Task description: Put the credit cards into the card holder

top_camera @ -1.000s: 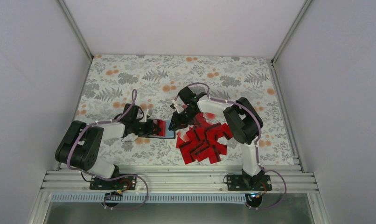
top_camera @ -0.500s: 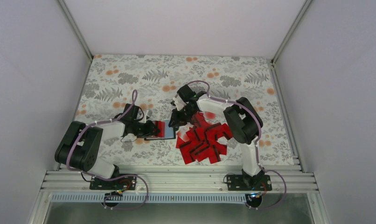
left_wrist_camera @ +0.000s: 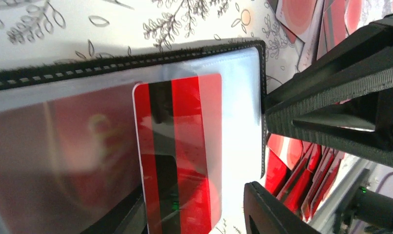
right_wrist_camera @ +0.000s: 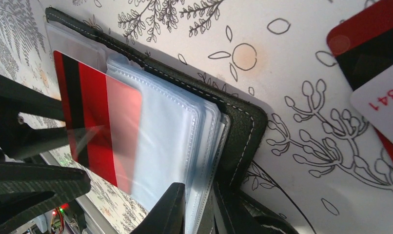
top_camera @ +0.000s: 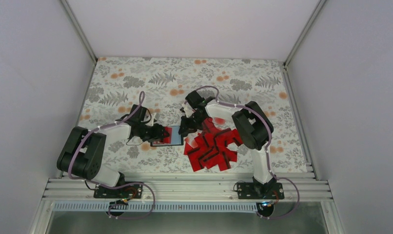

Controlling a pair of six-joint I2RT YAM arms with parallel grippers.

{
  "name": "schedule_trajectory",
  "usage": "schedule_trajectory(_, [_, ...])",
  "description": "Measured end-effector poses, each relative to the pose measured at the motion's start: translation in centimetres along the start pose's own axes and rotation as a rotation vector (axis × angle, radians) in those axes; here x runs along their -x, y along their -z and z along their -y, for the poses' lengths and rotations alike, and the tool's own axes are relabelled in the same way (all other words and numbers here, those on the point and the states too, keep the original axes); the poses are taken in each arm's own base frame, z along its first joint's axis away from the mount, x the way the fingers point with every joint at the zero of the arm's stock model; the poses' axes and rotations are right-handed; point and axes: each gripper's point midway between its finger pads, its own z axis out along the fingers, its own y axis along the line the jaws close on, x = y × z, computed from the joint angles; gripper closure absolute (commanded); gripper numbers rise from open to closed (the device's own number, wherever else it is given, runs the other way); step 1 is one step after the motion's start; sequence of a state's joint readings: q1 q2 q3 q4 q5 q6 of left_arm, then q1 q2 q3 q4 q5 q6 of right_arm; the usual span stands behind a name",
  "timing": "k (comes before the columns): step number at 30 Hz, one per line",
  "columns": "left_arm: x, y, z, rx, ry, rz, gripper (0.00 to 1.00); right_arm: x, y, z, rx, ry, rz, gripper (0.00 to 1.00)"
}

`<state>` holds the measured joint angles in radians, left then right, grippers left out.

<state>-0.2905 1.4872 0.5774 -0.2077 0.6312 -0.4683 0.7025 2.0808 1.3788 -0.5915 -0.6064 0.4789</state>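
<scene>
The left claw (top_camera: pixel 160 132) has just spread its jaws off the credit card (left_wrist_camera: pixel 180 151), leaving it part-way in a clear sleeve (right_wrist_camera: pixel 170 141) of the card holder (left_wrist_camera: pixel 136 57), whose edge the right claw (right_wrist_camera: pixel 200 214) stays clamped on, so it probably needs a push home.

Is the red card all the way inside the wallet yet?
Only partway. One end of the card looks pale under a clear pocket of the wallet; its black-striped end sticks out bare.
</scene>
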Motion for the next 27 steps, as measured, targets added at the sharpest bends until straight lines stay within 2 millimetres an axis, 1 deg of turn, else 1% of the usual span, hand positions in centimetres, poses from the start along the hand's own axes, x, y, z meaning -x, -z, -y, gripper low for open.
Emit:
schedule_trajectory(5, [0.58,0.45,0.20,0.032,-0.015,0.006,0.36,-0.06,-0.08,-0.01,0.006,0.001,-0.002,0.85])
schedule_trajectory(7, [0.73,0.61,0.20,0.045,-0.019,0.006,0.34,-0.09,-0.12,-0.06,0.011,0.001,-0.003,0.85])
schedule_trajectory(17, [0.94,0.99,-0.11,0.129,-0.034,-0.004,0.34,-0.15,-0.25,-0.24,0.029,0.004,-0.004,0.85])
schedule_trajectory(27, [0.89,0.18,0.46,0.151,-0.055,-0.031,0.36,-0.21,-0.36,-0.19,0.043,0.001,-0.004,0.86])
